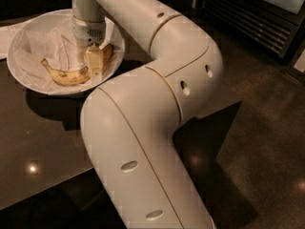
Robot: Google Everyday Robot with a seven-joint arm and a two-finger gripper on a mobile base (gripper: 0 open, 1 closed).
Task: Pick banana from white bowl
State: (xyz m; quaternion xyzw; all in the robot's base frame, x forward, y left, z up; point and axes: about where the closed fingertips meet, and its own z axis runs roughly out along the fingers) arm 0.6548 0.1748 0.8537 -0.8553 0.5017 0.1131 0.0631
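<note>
A curved yellow banana with brown speckles lies in the wide white bowl, which is lined with crinkled white paper. The bowl stands at the far left of a dark glossy table. My gripper hangs straight down into the bowl, right over the banana's right half, its pale fingers at the fruit. The banana's left end with the dark stem tip stays visible; its right end shows past the fingers.
A flat white paper sheet lies behind the bowl at the left edge. My large white arm fills the middle of the view. A dark cabinet with slats stands at the back right above the speckled floor.
</note>
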